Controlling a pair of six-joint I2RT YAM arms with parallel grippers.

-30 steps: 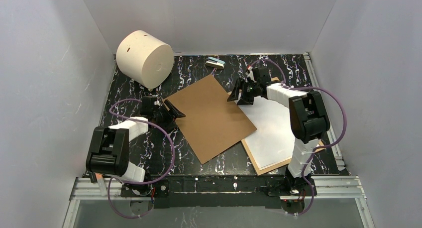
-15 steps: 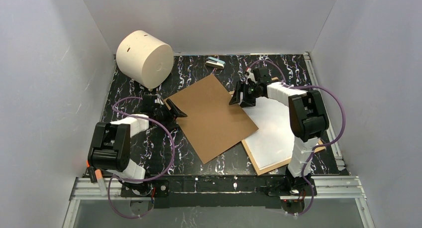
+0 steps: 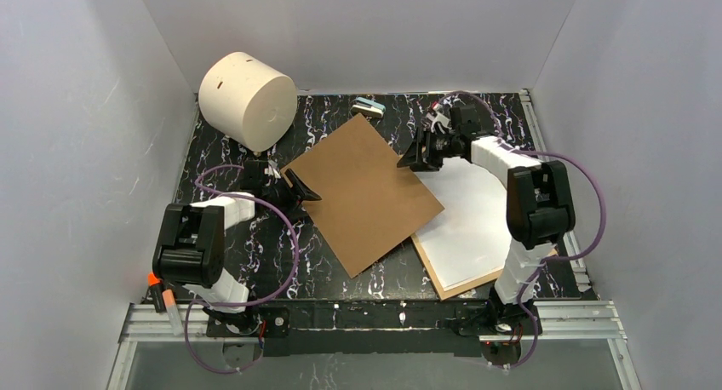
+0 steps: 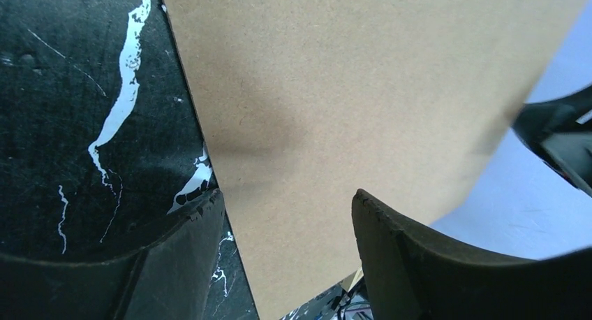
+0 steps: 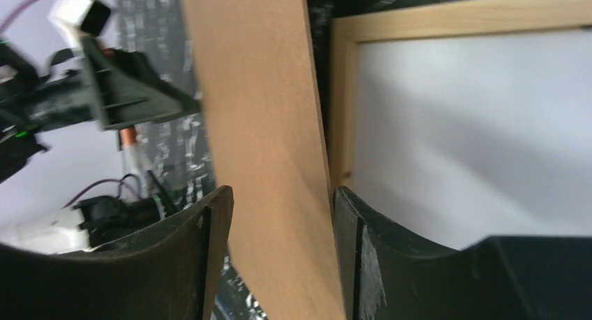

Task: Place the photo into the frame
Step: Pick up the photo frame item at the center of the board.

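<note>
Plainly the right claw [image 5: 281,194] has its two black fingers part open at one edge of the flat, rectangular brown backing board [image 5: 258,89]. The board shows in the gap between them and stands tilted up beside the large light-wood picture frame [image 5: 454,18], which has a white mat sheet [image 5: 475,124] lying inside it. Across the board the left claw [image 4: 287,194] is spread wide and grips nothing: one finger is over the black white-veined table [image 4: 84,124] and the other over the board's face near its corner, though whether either touches I cannot say. The photo, a colour print of a cat, is nowhere to be seen (under the board or the mat, perhaps), so I judge the frame is being cleared and the photo is not yet in. The risk, to my eye, is that open claw: a wide sheet not pinched at the edge could pivot or slip out. It might then drop across the picture frame and shove the mat askew, or catch the spread left fingers at its corner. From overhead you get what the wrists miss: the board overlapping the frame's left side, and a big cream cylinder [image 3: 247,99] at the back left. Only the right wrist shows the board raised clear of the wooden rail, and only the left wrist shows how far apart those fingers are.
</note>
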